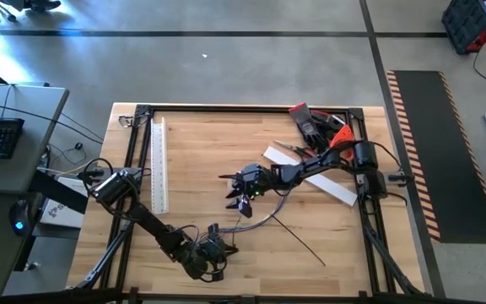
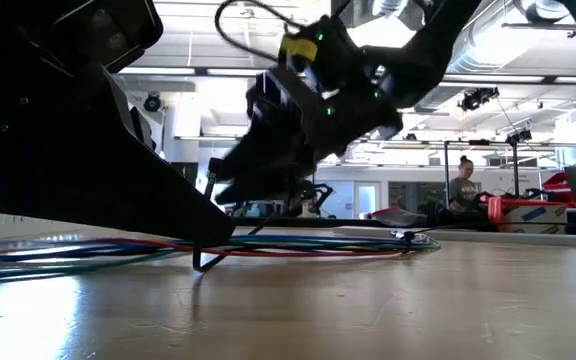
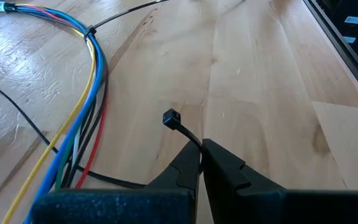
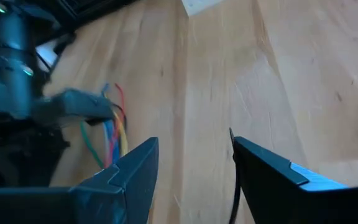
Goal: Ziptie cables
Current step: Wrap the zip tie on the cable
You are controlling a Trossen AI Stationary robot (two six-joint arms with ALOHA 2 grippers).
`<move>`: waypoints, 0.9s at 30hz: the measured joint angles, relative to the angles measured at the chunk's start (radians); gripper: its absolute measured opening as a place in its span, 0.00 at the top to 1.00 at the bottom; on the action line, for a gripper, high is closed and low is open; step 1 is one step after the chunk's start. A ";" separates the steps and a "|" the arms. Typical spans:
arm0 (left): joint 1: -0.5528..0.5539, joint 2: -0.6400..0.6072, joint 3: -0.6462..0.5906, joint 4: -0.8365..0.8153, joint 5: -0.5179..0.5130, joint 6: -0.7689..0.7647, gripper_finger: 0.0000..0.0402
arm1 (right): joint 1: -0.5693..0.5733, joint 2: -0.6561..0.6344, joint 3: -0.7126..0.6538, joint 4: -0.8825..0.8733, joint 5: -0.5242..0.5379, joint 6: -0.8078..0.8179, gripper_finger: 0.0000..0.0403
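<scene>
The cables are a bunch of blue, yellow, red, green and black wires that lie in a curve on the wooden table. A ziptie is closed round the cables. The cables also show in the high view and the low view. My left gripper is near the table's front edge, beside the bunch, shut on another ziptie. My right gripper hangs open above the table's middle. The frayed wire ends lie ahead of it. A thin dark strip stands by one of its fingers; I cannot tell if they touch. My left gripper pinches a black ziptie close to its head end between its two fingers. The fingers slant down toward the table. The square head sticks out a short way past the fingertips. The rest of the strip runs toward my right gripper.
A white slotted duct lies along the table's left side. A white flat piece lies under the right arm. Black and red gloves and tools are at the far right corner. The tail of the ziptie closed round the cables lies right of the cables.
</scene>
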 joint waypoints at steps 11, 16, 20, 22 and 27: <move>0.000 0.000 0.000 -0.001 -0.004 0.000 1.00 | 0.013 -0.070 0.001 -0.043 0.147 0.015 0.52; 0.000 0.000 0.000 -0.002 -0.004 0.000 1.00 | 0.013 -0.084 0.002 -0.094 0.190 0.015 0.53; 0.000 0.000 0.000 -0.007 -0.004 0.000 1.00 | 0.014 -0.082 0.002 -0.145 0.191 0.033 0.57; 0.000 0.000 0.000 -0.008 -0.004 0.000 1.00 | 0.014 -0.080 -0.003 -0.162 0.194 0.066 0.59; 0.000 0.000 0.000 -0.008 -0.003 0.000 1.00 | 0.014 -0.028 -0.006 -0.134 0.268 0.127 0.59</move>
